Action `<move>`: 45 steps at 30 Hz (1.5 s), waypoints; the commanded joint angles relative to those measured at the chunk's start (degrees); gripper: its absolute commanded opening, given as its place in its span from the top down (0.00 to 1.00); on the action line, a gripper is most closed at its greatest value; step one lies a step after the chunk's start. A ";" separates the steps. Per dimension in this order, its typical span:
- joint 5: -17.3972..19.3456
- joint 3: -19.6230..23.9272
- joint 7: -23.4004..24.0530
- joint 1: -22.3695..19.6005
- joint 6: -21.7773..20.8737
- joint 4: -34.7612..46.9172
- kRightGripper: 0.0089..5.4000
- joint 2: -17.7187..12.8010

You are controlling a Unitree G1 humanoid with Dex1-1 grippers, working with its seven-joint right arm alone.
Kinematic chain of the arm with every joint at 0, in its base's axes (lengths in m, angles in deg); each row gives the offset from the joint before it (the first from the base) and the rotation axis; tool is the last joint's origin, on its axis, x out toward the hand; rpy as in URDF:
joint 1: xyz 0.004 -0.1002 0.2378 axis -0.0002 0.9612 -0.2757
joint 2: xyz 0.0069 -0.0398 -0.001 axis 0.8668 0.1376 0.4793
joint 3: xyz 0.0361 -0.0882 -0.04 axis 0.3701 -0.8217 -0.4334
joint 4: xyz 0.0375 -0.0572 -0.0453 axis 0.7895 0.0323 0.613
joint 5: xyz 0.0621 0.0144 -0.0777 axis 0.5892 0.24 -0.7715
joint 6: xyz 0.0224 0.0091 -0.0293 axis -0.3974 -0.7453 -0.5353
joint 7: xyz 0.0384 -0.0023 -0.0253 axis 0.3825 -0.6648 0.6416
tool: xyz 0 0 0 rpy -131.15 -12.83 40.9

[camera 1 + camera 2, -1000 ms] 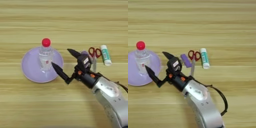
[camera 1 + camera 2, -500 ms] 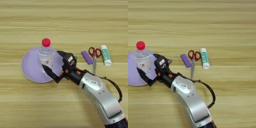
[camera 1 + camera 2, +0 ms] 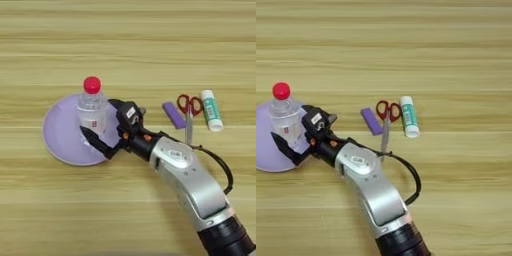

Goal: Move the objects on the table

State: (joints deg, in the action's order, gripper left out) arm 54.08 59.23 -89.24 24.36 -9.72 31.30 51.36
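A clear plastic bottle (image 3: 92, 109) with a red cap stands upright on the right part of a round lilac plate (image 3: 56, 135). My right gripper (image 3: 97, 116) is open, with one black finger in front of the bottle's base and the other behind it on its right. I cannot tell whether either finger touches the bottle. To the right on the table (image 3: 125, 40) lie a small purple block (image 3: 173, 114), red-handled scissors (image 3: 189, 116) and a white glue stick (image 3: 211, 110) with a green label.
My silver forearm (image 3: 190, 175) crosses the table from the bottom right up to the plate, passing just in front of the block and the scissor blades. A black cable loops off the forearm's right side.
The gripper has travelled left from beside the purple block to the bottle, its fingers spread wide and now on either side of it. Bottle, block, scissors and glue stick have not moved.
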 commanded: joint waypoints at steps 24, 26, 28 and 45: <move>-4.55 -0.98 0.73 -9.45 -8.80 -12.85 0.01 6.09; -4.79 -0.68 0.94 -9.68 -9.62 -13.86 0.04 6.22; -5.28 -0.42 1.33 -9.97 -10.79 -15.21 0.07 6.26; -10.18 -0.45 4.09 -9.56 -19.92 -21.41 0.37 6.41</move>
State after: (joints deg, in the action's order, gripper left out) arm 44.68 58.51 -86.64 17.86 -27.36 8.71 56.93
